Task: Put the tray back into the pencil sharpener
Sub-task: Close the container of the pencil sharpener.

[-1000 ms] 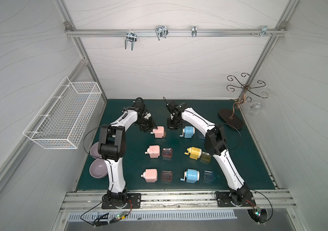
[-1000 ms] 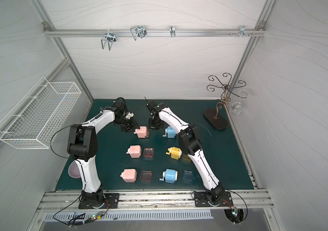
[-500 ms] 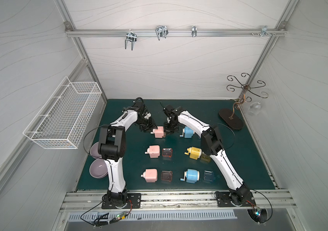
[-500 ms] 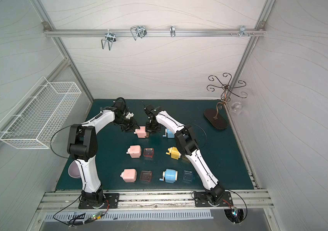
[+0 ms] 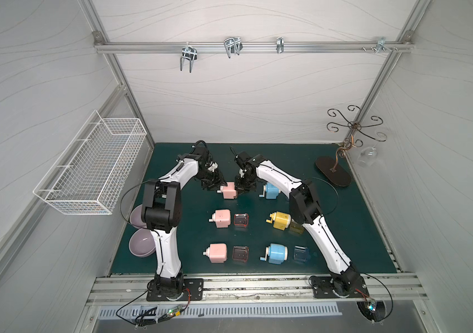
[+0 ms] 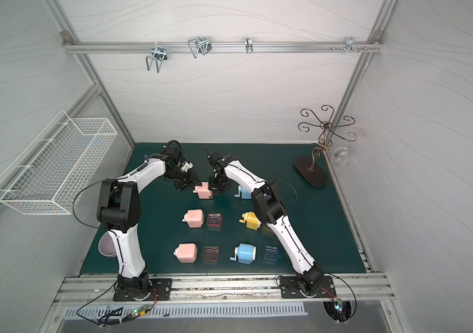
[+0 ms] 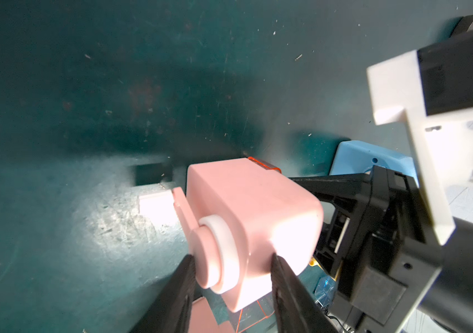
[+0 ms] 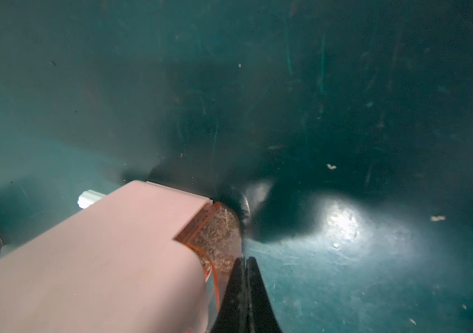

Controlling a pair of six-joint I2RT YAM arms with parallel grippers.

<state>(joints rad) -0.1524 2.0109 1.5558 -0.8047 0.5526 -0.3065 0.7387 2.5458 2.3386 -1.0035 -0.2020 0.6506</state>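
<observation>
Dark green mat (image 5: 272,161) inside a white-panelled enclosure; sharpeners and loose trays are laid out on it in rows.

The pink pencil sharpener (image 5: 228,190) in the far row is clamped at its crank end by the left gripper (image 7: 232,261), one finger on each side of the housing. This is judged to be a brace, so that the body is not shoved along the mat.

The orange tray (image 8: 215,230) is lodged in the opposite end of that housing, with a corner and rim standing proud of the pink shell. The right gripper (image 8: 245,263) is pressed together with nothing between its fingers. Its tips are set at the tray's outer face, presumably as a blunt pusher. Seating is judged nearly complete, not confirmed.

Not resolved:
- How deep the tray sits in the slot.
- Whether the tips touch the tray or lie just beside it.

In both top views the tray is covered by the right gripper. The blue sharpener (image 7: 353,157) nearby is partly cut off by that arm.
</observation>
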